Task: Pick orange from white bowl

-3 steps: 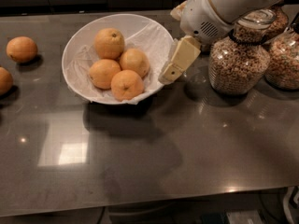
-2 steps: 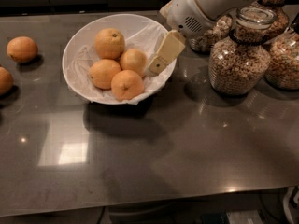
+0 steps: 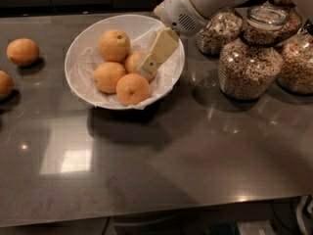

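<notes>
The white bowl [image 3: 80, 72] with a crinkled paper lining stands on the dark table at the back left of centre. It holds several oranges. The largest orange [image 3: 114, 44], with a small dark stem dot, lies at the back of the bowl. My gripper [image 3: 149, 65] reaches down from the upper right into the bowl's right side. Its cream tip lies over the right-hand orange [image 3: 133, 61], partly hiding it, just right of the largest one. The white arm [image 3: 195, 4] runs off to the upper right.
Two loose oranges lie on the table at the far left [image 3: 22, 51] [image 3: 4, 84]. Four glass cereal jars stand at the right [image 3: 251, 62] [image 3: 220, 31] [image 3: 298, 65], close to the arm. The table's front edge [image 3: 156, 214] runs along the bottom.
My gripper has moved left from outside the bowl's right rim to inside the bowl, over the right-hand orange. The oranges and bowl have not moved.
</notes>
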Robot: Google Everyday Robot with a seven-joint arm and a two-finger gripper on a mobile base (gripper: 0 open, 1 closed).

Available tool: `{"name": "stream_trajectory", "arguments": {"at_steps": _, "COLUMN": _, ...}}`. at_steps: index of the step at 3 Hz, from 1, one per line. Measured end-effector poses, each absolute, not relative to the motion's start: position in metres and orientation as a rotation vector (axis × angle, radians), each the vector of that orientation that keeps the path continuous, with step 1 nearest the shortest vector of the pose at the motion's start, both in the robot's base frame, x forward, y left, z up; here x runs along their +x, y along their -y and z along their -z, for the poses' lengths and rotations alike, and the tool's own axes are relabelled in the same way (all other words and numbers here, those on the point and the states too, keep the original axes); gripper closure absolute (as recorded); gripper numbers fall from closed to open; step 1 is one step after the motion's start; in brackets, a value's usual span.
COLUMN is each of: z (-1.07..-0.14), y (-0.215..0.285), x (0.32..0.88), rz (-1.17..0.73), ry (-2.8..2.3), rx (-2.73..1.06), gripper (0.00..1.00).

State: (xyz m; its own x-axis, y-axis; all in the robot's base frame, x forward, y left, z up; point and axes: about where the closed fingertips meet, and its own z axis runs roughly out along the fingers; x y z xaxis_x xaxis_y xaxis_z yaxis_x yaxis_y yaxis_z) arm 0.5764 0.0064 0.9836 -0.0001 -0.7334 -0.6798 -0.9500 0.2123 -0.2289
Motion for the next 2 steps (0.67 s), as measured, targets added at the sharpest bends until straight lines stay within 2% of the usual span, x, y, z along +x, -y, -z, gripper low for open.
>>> {"name": "stream_trajectory", "arguments": {"at_steps": 2, "z": -0.974, "y": -0.034, "x": 0.595, "rz": -0.507, "ry": -1.831, "rx": -1.389, "gripper": 0.0}}
